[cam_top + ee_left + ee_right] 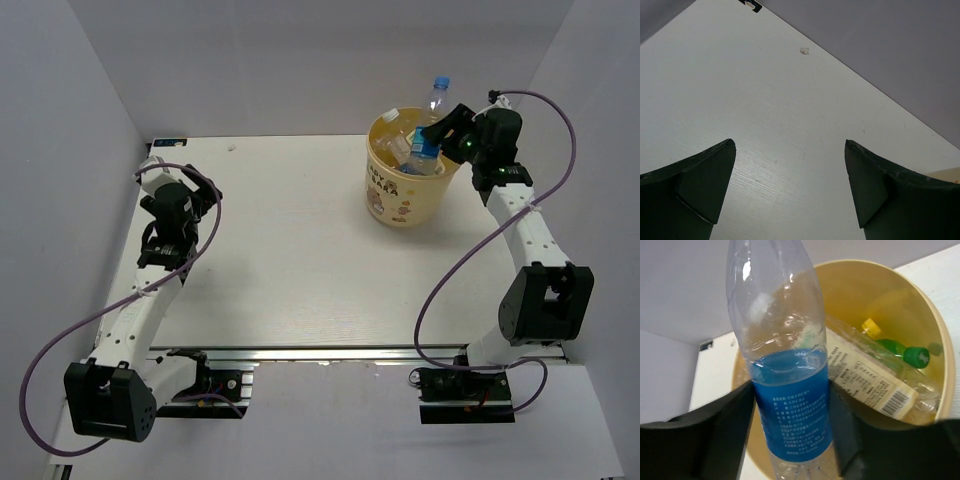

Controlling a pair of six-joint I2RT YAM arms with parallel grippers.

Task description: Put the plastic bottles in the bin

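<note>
Right fingers [715,440] grip a clear blue-labelled plastic bottle [790,415] over the round pale-yellow plastic bin [860,295] at the worktop [765,100]'s far edge. Left fingers [695,185] gape wide, empty.

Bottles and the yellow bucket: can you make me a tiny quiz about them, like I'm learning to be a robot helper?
1. True or false: the left gripper has a bottle between its fingers.
2. Pick one. The blue-label bottle between the fingers of the right gripper is: A) lying flat at the bottom of the bin; B) upright over the bin's mouth; C) upside down.
3. Fill in the colour: a ___ bottle with a matching cap lies inside the bin.

Key
1. False: its jaws stand wide apart with nothing between them.
2. B.
3. Green: the green bottle.
</note>
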